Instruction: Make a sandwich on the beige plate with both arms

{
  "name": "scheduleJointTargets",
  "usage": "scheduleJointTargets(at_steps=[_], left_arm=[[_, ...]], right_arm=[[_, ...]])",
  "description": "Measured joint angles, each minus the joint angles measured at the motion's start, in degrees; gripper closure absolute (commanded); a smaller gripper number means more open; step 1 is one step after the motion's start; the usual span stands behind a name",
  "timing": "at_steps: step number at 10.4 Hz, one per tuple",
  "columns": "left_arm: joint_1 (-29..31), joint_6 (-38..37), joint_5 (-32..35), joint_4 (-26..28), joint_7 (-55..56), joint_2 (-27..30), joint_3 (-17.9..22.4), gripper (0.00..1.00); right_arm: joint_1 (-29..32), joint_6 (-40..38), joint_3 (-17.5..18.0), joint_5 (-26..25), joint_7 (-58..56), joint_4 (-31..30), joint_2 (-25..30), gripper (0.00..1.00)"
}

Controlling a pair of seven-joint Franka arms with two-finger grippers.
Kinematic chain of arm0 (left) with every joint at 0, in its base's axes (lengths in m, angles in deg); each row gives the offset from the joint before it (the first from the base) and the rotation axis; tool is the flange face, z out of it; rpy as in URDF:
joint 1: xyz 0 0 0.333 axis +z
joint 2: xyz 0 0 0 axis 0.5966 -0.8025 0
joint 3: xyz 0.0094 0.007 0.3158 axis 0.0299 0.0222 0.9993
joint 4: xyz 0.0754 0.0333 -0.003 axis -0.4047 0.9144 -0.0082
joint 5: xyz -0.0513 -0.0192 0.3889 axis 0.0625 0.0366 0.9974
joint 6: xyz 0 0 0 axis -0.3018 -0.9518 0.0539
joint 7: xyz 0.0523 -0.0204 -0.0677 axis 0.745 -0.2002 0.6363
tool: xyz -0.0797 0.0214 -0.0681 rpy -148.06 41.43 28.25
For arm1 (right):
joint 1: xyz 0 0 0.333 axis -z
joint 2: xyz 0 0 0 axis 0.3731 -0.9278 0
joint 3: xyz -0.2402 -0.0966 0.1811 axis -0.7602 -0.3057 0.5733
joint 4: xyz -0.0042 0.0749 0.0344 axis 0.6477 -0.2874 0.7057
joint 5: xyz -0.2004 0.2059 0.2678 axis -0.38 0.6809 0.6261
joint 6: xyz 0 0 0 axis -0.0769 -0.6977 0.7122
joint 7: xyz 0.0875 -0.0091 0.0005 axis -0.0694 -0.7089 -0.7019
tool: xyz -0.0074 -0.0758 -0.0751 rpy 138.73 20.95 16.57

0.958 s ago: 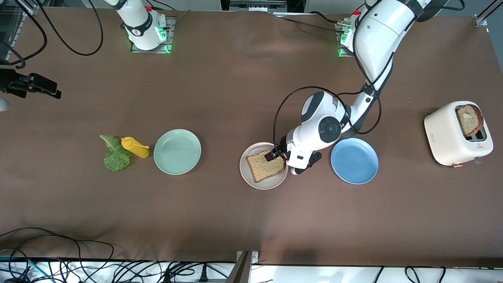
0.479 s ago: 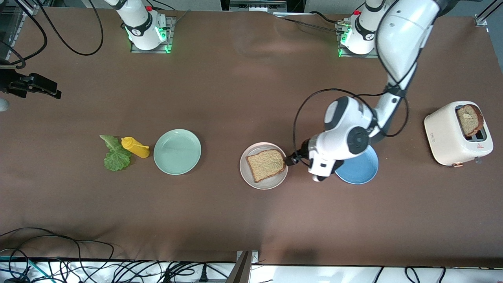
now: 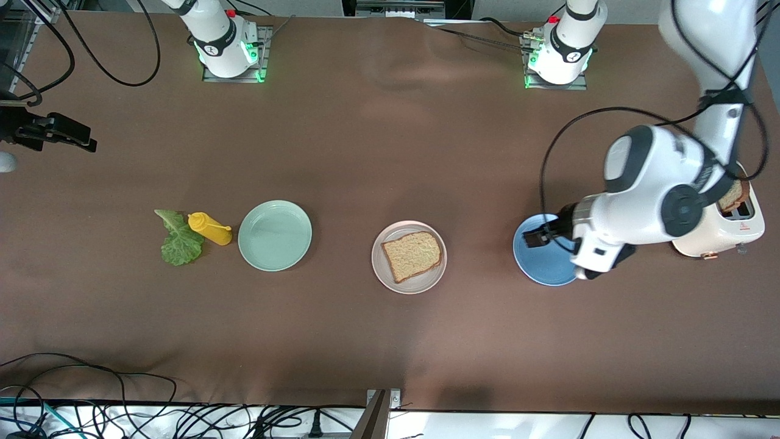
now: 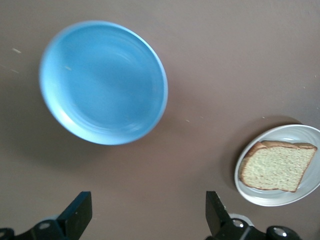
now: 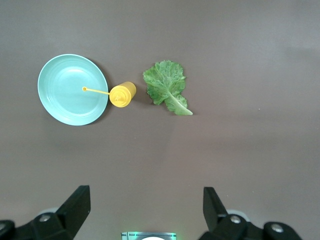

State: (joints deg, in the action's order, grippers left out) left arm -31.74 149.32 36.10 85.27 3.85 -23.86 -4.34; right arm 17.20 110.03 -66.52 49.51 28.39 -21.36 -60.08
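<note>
A single slice of brown bread (image 3: pixel 412 255) lies on the beige plate (image 3: pixel 379 268) at mid-table; both also show in the left wrist view, the bread (image 4: pixel 277 166) on the plate (image 4: pixel 250 190). My left gripper (image 3: pixel 539 238) hangs open and empty over the blue plate (image 3: pixel 536 268), apart from the bread; its jaws (image 4: pixel 148 215) stand wide. The lettuce leaf (image 3: pixel 178 241) lies flat toward the right arm's end. My right gripper (image 5: pixel 145 212) is open and empty, high over the table, looking down on the lettuce (image 5: pixel 166 86). The front view shows it too.
A yellow mustard bottle (image 3: pixel 210 228) lies between the lettuce and a mint-green plate (image 3: pixel 274 235). A cream toaster (image 3: pixel 731 238) at the left arm's end holds another bread slice (image 3: pixel 734 196), partly covered by the left arm. The blue plate (image 4: pixel 103 82) is bare.
My left arm has swung away from the beige plate toward its own end of the table and now hangs over the blue plate. The bread stayed on the plate. Nothing else moved.
</note>
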Motion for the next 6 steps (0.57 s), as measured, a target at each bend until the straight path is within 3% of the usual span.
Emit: scheduleJointTargets(at_steps=[4,6], left_arm=[[1.86,-6.21,4.01,-0.91,-13.68,5.52,7.03,0.0],[1.89,-11.45,4.4,-4.79,-21.62,7.38,11.1,0.0]], right_arm=[[-0.05,-1.08,0.56,2.48,-1.04,0.01,-0.4,0.0],[0.13,-1.04,-0.09,3.59,-2.35,0.33,-1.29,0.0]])
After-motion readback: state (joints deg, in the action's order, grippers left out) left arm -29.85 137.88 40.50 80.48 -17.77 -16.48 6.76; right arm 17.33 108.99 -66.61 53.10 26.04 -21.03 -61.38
